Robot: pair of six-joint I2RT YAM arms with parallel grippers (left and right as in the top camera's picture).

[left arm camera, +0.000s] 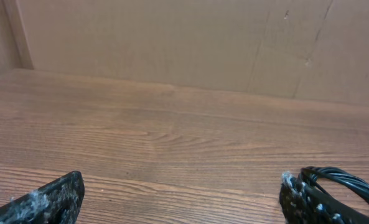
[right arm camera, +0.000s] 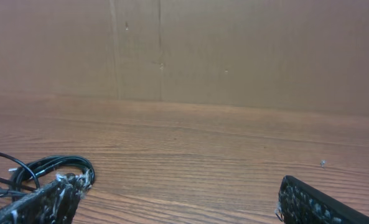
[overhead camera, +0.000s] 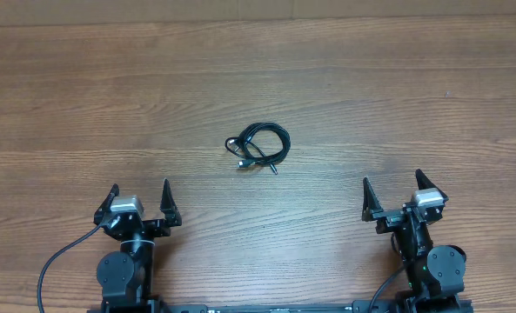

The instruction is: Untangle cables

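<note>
Even, soft light; w/o glare.

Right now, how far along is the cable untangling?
Done: nothing visible. The cables lie bunched in one small coil mid-way across the table. In hand: nothing. The left tool and right tool are both open and empty, near the front edge, well apart from the coil. Left: reach in, grasp, and pull the cords apart.

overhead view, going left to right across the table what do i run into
left tool, open → cables, one small loose coil farther out on the table → right tool, open
</note>
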